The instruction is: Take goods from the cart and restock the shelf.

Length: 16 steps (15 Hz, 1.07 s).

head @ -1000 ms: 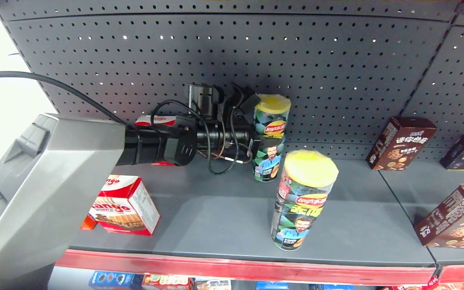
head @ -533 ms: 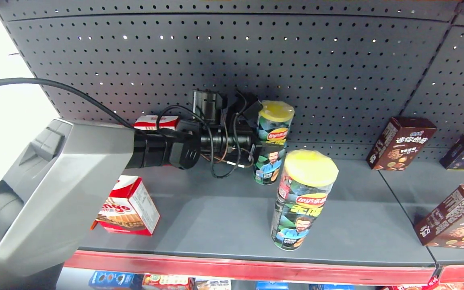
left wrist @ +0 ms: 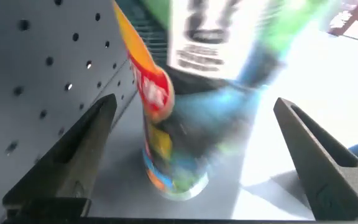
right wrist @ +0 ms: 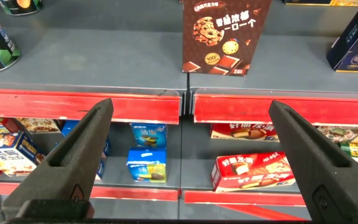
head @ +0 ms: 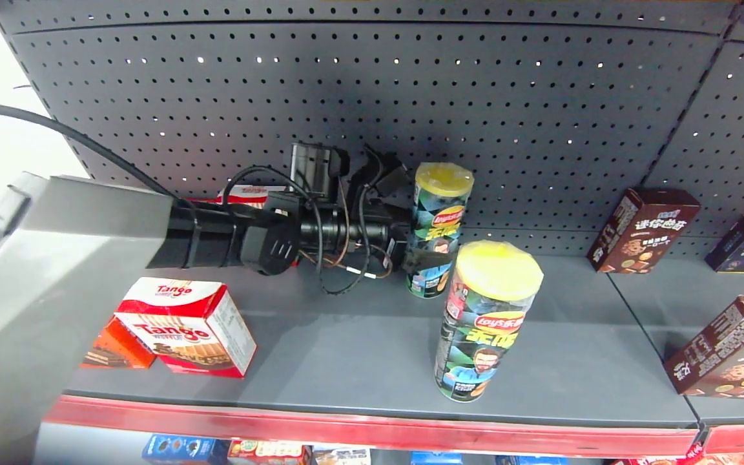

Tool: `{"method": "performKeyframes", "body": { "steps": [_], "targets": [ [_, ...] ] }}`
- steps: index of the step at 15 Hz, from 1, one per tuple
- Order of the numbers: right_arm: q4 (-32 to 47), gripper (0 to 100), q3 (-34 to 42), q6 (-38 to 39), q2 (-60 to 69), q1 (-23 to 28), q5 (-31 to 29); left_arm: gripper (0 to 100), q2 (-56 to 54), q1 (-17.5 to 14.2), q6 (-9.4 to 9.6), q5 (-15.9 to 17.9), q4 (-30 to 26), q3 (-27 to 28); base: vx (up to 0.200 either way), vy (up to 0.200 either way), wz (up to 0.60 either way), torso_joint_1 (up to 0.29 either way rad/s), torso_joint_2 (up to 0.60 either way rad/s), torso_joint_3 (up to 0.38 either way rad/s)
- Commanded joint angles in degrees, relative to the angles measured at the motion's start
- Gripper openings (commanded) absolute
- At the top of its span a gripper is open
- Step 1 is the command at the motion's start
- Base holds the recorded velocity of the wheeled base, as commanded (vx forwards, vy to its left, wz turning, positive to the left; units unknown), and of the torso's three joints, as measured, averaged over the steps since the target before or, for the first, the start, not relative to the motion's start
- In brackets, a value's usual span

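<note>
Two things changed: the far can (head: 440,226), by the back panel (head: 372,97) of the shelf (head: 346,349), has come down upright, and our left gripper (left wrist: 196,106) has opened wide around it. We judge it placed. Our right gripper (right wrist: 190,106) hangs wide, empty.
</note>
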<state>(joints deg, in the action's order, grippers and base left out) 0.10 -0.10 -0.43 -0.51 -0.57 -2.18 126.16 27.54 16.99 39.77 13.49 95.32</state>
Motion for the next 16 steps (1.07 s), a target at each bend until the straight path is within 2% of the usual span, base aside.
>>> {"method": "performKeyframes", "body": {
  "steps": [1, 5, 8, 9, 10, 11, 16],
  "targets": [
    [0.0, 100, 0.0, 0.0, -0.1, 0.0, 0.0, 100, -6.7, -0.3, 0.06, -0.7, -0.8, -4.6, 0.0, 0.0, 0.0, 0.0, 0.0, 0.0],
    [0.0, 100, 0.0, 0.0, -0.1, 0.0, 0.1, 100, -12.7, 0.3, 1.02, -9.0, -7.4, -8.7, 0.0, 0.0, 0.0, 0.0, 0.0, 0.0],
    [0.0, 100, 0.0, 0.0, -0.1, 0.0, 0.0, 100, -14.6, 0.3, 5.15, -16.2, -9.6, -13.2, 0.0, 0.0, 0.0, 0.0, 0.0, 0.0],
    [0.0, 100, 0.0, 0.0, -0.1, 0.0, 0.0, 100, -14.6, 0.4, 5.24, -18.1, -9.6, -13.4, 0.0, 0.0, 0.0, 0.0, 0.0, 0.0],
    [0.0, 100, 0.0, 0.0, -0.1, 0.0, 0.0, 100, -14.5, 0.4, 5.24, -21.8, -9.1, -12.9, 0.0, 0.0, 0.0, 0.0, 0.0, 0.0],
    [0.0, 100, 0.0, 0.0, -0.1, 0.0, 0.1, 100, -14.4, 0.4, 5.33, -23.6, -8.9, -12.3, 0.0, 0.0, 0.0, 0.0, 0.0, 0.0],
    [0.0, 100, 0.0, 0.0, -0.1, 0.0, 0.1, 100, -11.6, 1.0, 4.63, -27.4, -8.7, -9.7, 0.0, 0.0, 0.0, 0.0, 0.0, 0.0]
  ]
}}
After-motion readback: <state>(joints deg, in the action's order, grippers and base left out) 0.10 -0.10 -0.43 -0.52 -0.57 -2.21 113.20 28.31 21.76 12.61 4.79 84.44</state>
